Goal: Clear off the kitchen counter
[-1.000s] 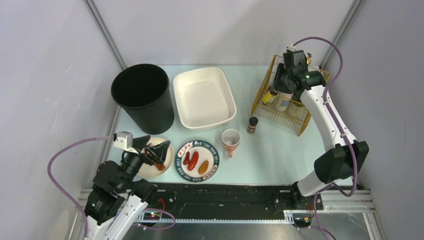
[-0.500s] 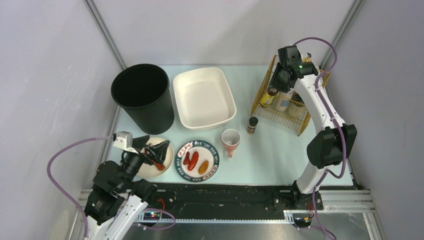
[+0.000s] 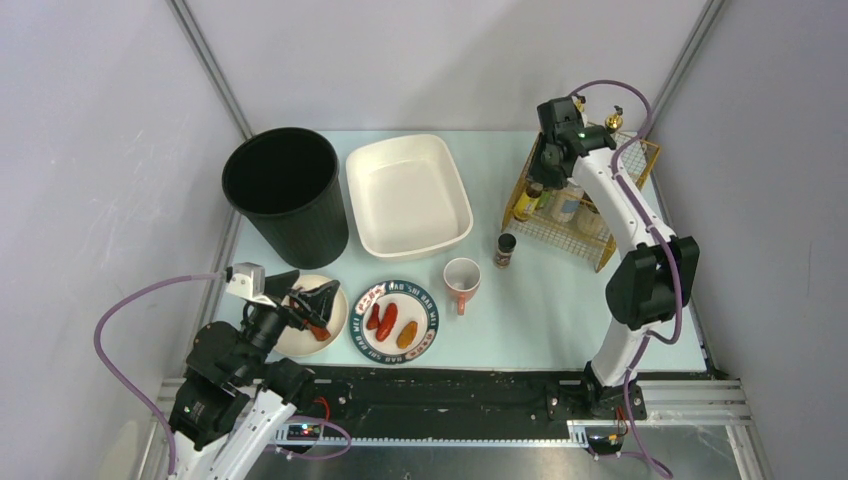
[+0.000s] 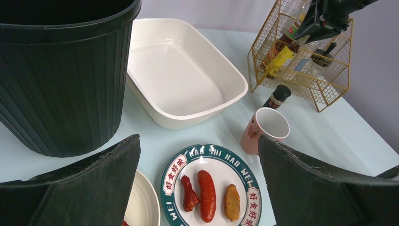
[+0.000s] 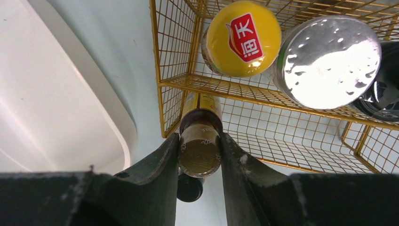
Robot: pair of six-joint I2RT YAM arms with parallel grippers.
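Pale mint kitchen counter (image 3: 560, 300), smooth, perhaps glossy, black front rail (image 3: 450, 385)

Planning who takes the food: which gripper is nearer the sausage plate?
Left. The left gripper hovers beside the plate, over the small dish; the right gripper grips a bottle far back at the wire basket.

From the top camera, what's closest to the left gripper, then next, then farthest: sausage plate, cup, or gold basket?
1. Sausage plate, just right of the left gripper.
2. Cup, farther right.
3. Gold basket, far right corner.
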